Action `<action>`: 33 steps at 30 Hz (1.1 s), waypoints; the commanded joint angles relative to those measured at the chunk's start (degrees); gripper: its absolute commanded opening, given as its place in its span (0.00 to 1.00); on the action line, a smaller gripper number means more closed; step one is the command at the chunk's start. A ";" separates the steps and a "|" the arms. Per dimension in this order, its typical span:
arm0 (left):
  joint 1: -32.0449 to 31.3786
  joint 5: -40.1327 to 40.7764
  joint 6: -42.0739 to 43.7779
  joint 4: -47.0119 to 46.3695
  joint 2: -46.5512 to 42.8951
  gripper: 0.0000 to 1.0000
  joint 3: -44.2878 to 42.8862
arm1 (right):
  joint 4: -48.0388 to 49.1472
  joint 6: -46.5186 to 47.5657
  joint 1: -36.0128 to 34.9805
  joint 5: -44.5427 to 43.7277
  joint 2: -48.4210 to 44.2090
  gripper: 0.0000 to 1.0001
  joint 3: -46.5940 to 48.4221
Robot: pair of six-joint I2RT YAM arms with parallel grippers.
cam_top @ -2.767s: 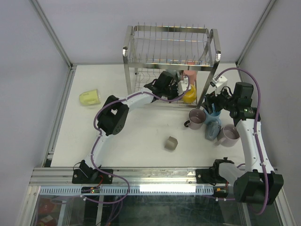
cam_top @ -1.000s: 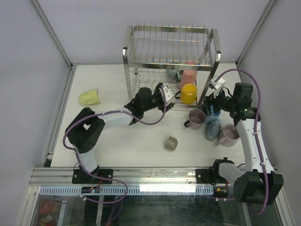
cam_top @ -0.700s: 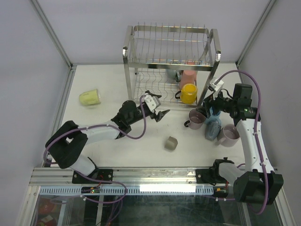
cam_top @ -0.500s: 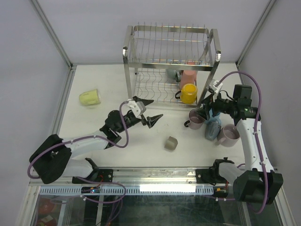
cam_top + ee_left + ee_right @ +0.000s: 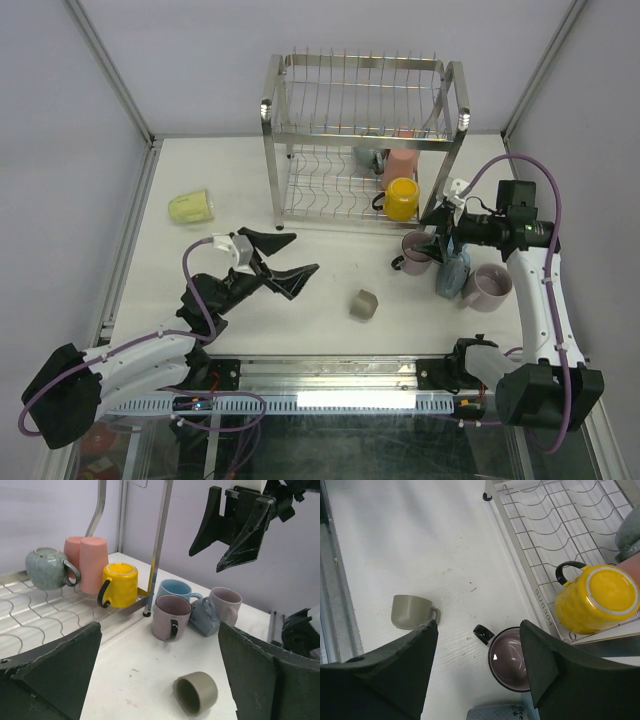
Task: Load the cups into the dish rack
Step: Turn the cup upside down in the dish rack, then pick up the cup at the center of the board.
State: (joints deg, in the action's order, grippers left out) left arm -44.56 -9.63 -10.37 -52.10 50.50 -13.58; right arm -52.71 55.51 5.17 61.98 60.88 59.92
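The steel dish rack holds a yellow cup, a pink cup and a grey-green cup on its lower tier. A small grey-beige cup lies on its side mid-table. My left gripper hovers open and empty to the left of it; in the wrist view this cup lies ahead of the gripper. My right gripper is open and empty above a mauve cup. Blue, grey-blue and pinkish cups cluster there.
A pale yellow-green cup lies on its side at the table's left. The rack's front right leg stands just beside the cup cluster. Grey walls and metal rails bound the table.
My left arm has pulled back out of the rack toward the near left, leaving the yellow cup on the lower tier, and its jaws opened wider. The right gripper shifted slightly over the cup cluster.
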 commanded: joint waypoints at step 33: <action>2.43 -0.35 -25.99 -13.92 5.26 0.99 2.87 | -5.58 23.86 -0.85 4.91 1.75 0.72 -1.99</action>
State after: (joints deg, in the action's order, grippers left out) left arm -42.63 -7.81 -32.18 -58.61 53.52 -8.10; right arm -59.13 78.28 4.73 67.02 65.58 58.67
